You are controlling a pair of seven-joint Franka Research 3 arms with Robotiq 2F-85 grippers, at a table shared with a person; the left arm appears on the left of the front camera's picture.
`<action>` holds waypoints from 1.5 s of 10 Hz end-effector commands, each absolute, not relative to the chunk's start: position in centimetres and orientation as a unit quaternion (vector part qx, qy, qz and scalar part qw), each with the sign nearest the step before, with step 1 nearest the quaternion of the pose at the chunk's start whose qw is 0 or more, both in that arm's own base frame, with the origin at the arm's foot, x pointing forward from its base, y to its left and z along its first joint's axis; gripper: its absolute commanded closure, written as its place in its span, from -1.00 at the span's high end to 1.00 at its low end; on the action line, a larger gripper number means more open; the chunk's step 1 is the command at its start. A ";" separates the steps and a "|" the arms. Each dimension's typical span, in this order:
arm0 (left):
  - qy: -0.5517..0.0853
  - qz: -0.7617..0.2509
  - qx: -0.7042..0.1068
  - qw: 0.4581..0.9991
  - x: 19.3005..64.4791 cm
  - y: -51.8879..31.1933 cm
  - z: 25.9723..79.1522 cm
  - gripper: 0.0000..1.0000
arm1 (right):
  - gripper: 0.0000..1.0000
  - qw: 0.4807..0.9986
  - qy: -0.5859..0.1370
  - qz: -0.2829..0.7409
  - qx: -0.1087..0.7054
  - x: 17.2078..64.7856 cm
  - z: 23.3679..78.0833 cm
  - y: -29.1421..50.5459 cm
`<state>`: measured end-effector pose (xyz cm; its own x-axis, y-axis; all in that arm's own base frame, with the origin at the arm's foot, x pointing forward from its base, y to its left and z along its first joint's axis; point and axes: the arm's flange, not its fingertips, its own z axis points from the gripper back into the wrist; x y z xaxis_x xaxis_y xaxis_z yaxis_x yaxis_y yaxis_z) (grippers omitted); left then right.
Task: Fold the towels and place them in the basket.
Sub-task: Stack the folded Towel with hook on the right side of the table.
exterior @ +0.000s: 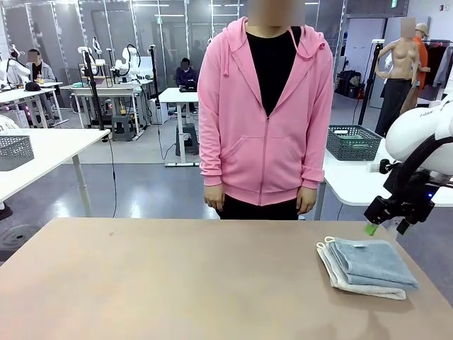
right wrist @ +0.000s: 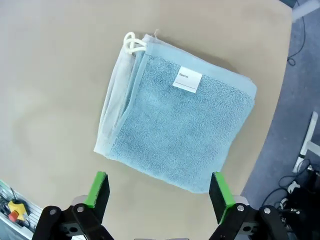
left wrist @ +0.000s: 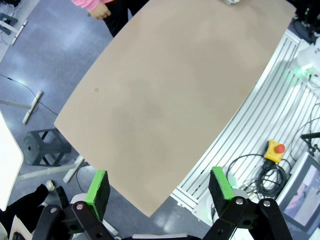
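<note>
Two folded towels lie stacked on the tan table at its right side. The pale blue-grey towel, with a white label, sits on top of an off-white towel, whose edge and loop peek out. Just above them my right gripper hangs open and holds nothing. High over the table's near left edge, my left gripper is open and empty too. A dark lattice basket stands on a white side table beyond the far right corner.
A person in a pink hoodie stands at the far edge, arms down. A second grey basket sits on a white table at far left. An emergency-stop button and cables lie by the robot base.
</note>
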<state>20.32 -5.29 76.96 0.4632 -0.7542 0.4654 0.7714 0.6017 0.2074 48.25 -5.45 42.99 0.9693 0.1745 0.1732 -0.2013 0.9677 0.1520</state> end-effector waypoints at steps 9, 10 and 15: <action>-0.264 -0.448 -0.006 0.854 20.4 -5.2 76.9 1.00 | 1.00 0.987 -0.084 0.100 0.090 48.4 43.4 -6.1; -0.264 -0.448 -0.006 0.854 20.4 -5.2 76.9 1.00 | 1.00 0.987 -0.084 0.100 0.090 48.4 43.4 -6.1; -0.264 -0.448 -0.006 0.854 20.4 -5.2 76.9 1.00 | 1.00 0.987 -0.084 0.100 0.090 48.4 43.4 -6.1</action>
